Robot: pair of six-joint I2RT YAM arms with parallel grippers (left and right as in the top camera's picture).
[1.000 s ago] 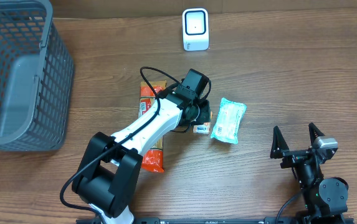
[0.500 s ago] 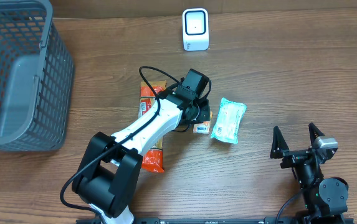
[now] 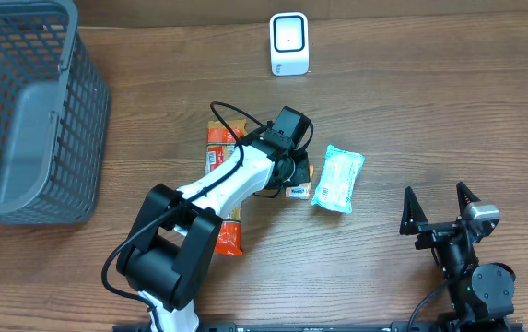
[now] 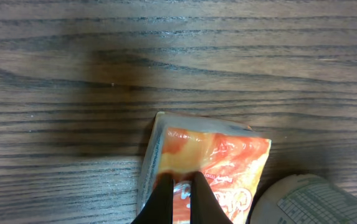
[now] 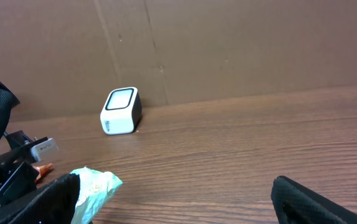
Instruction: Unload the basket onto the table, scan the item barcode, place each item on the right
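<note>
My left gripper is shut over a small orange snack packet, its black fingertips not gripping the foil. In the overhead view only a small part of that packet shows beneath the gripper. Its barcode is not visible. The white scanner stands at the back of the table, well away from the gripper, and also shows as the scanner in the right wrist view. My right gripper rests open near the front right edge with nothing between its fingers.
A long orange packet lies under my left arm. A light-blue packet lies just right of the left gripper. A white round container sits beside the small orange packet. A grey mesh basket fills the far left.
My left arm has shifted slightly, its lower links swinging right while the gripper stays over the packet. The right arm has not moved.
</note>
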